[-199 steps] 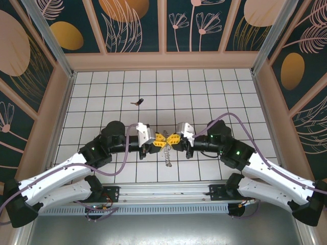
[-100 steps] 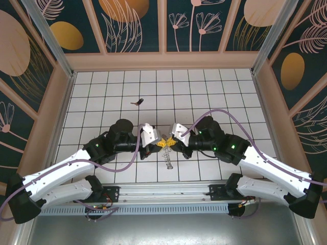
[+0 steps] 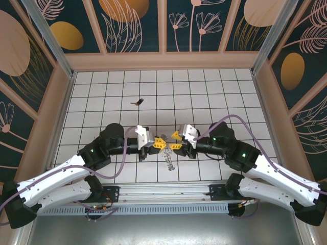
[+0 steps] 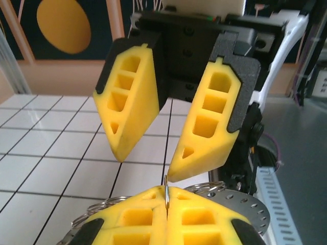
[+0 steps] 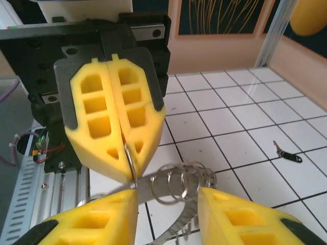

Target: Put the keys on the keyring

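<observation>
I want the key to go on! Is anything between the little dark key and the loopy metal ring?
Nothing visible is. The small dark key with a reddish tail lies on the white tiled floor, and only bare tiles separate it from the grey metal hoop fringed with little loops, pinched in the left gripper.

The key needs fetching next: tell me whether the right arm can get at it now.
Probably yes: the right gripper is open, and the key lies alone on open tiles; the left gripper, shut on the keyring, sits beside that route.
</observation>
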You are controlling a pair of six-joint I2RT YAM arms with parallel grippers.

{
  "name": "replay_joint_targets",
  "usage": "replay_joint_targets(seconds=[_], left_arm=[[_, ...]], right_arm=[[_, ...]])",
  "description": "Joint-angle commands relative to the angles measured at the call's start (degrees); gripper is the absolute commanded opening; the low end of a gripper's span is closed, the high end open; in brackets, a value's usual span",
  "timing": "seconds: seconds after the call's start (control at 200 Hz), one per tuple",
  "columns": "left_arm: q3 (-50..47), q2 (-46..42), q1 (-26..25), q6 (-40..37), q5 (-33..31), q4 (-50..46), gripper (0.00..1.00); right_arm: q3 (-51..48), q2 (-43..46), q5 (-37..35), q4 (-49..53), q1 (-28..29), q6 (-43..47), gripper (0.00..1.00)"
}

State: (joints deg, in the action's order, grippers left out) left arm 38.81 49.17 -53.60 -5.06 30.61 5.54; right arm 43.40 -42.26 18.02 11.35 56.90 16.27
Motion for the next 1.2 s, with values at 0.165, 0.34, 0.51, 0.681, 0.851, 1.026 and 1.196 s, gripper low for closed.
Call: replay_joint_targets(seconds=[0.165,0.34,0.51,0.681,0.851,1.026,1.196], left_arm=[[-3.29,-2.59,-0.19,6.45,4.97,15.32,0.00],[-4.25,-2.24,-0.19,7.69,5.27,18.48,0.00],[-4.56,-0.46,-0.27,8.39,5.10,20.84,0.00],[-5.38,0.92,-0.20,9.98,6.13,24.81,0.00],[-5.32,1.80,-0.26,10.11,6.91,24.69,0.00],[-4.97,2.34,-0.22,9.33,7.45,22.58,0.00],[-4.19,2.78,-0.19,7.97,7.50,19.17,0.00]], right_arm=[[-4.38,3.81,4.79,-10.03,0.41,-2.16,0.34],[-6.37,4.50,7.44,-14.95,0.42,-2.88,0.31],[-8.06,3.14,10.90,-20.13,0.40,-4.49,0.32],[-8.15,1.76,11.32,-21.76,0.41,-4.52,0.31],[-8.76,1.92,11.27,-23.77,0.41,-4.41,0.27],[-9.29,1.74,11.36,-24.94,0.41,-4.32,0.27],[-9.30,2.00,11.60,-25.25,0.33,-4.15,0.26]])
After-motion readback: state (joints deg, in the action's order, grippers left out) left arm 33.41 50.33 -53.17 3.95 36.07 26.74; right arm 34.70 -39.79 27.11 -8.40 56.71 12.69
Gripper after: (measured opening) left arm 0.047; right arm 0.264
